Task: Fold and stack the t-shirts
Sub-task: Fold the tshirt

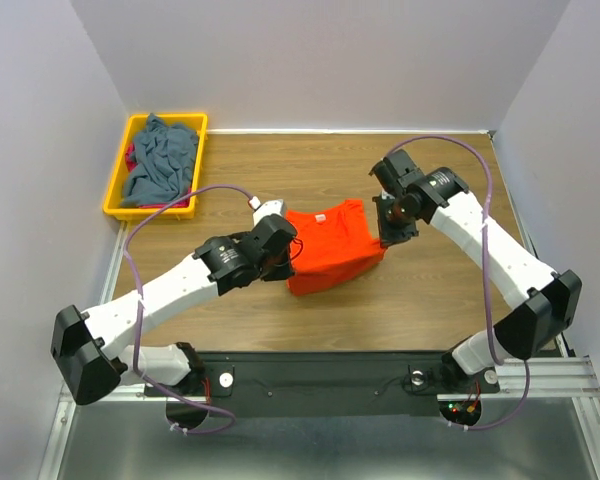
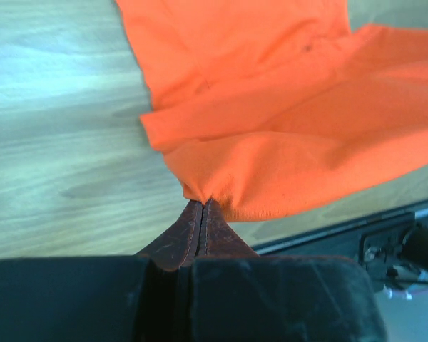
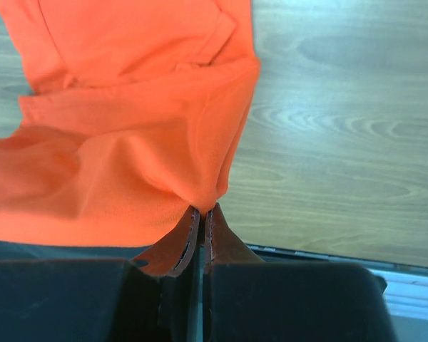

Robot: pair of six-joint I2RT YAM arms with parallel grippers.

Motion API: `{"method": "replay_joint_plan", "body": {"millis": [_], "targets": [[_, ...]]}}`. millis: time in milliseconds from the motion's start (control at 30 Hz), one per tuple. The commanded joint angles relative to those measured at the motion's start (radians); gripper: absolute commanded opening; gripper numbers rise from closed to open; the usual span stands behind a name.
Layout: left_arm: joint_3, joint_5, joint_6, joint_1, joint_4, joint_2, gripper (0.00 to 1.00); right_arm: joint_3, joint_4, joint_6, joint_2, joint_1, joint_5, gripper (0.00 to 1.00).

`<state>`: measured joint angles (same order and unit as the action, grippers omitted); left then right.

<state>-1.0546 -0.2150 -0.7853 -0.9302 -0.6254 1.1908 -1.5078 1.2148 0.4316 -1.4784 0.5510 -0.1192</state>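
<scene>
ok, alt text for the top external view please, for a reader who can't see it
An orange t-shirt lies on a wooden table, pinched at its left edge by the left gripper and at its right edge by the right gripper. A yellow bin at the far left holds a grey-blue shirt and some red cloth.

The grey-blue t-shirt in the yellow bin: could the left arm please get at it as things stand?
Probably not yet: the left gripper is shut on the orange t-shirt. Otherwise the grey-blue t-shirt lies uncovered in the yellow bin, only table between.
</scene>
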Motion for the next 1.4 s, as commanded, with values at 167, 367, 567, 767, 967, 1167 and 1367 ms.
{"method": "replay_joint_plan", "body": {"millis": [167, 367, 567, 767, 967, 1167, 1367], "targets": [[-0.058, -0.009, 0.122, 0.100, 0.072, 0.041, 0.00, -0.144, -0.043, -0.074, -0.114, 0.004, -0.056, 0.01], [-0.074, 0.019, 0.202, 0.182, 0.121, 0.095, 0.00, -0.204, -0.066, -0.102, -0.192, -0.005, -0.069, 0.01], [-0.116, 0.028, 0.285, 0.228, 0.168, 0.168, 0.00, -0.256, -0.087, -0.129, -0.258, -0.042, -0.071, 0.01], [-0.162, 0.032, 0.356, 0.264, 0.204, 0.245, 0.00, -0.295, -0.104, -0.149, -0.312, -0.071, -0.069, 0.01], [-0.191, 0.037, 0.382, 0.303, 0.233, 0.316, 0.00, -0.322, -0.127, -0.166, -0.364, -0.089, -0.068, 0.01], [-0.208, 0.057, 0.394, 0.332, 0.263, 0.377, 0.00, -0.359, -0.165, -0.185, -0.421, -0.102, -0.073, 0.01], [-0.208, 0.049, 0.412, 0.360, 0.314, 0.424, 0.00, -0.384, -0.204, -0.194, -0.483, -0.106, -0.068, 0.01]]}}
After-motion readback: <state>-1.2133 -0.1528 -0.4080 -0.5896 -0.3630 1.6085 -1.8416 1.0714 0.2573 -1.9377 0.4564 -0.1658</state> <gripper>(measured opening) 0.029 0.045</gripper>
